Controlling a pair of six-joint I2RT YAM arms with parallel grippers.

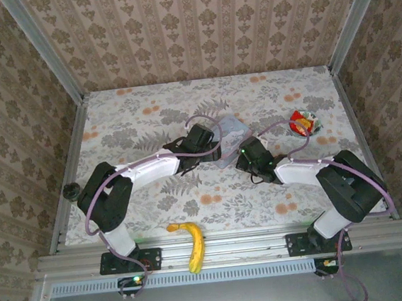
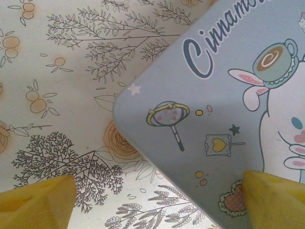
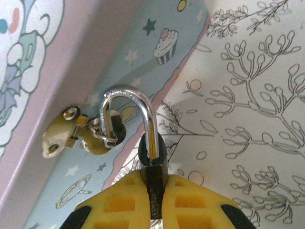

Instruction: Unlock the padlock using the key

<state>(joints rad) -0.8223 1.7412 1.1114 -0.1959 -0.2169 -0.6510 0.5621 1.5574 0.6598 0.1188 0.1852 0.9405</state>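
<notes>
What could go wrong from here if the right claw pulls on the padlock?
1. The right claw pinches the padlock, whose shackle threads the hasp on the tin; pulling could drag or tilt the tin.
2. The left claw stands open across the tin's corner, not clamping it, so the tin may slide.

Lab test cell: wallpapered walls (image 1: 196,30), aluminium frame (image 1: 225,248)

The padlock (image 3: 150,126) showed its shackle, but most of its black body sat buried between the jaws of the right gripper (image 3: 153,195). The pale blue tin (image 2: 214,105) ran off the left wrist view's top, right and bottom edges.
</notes>
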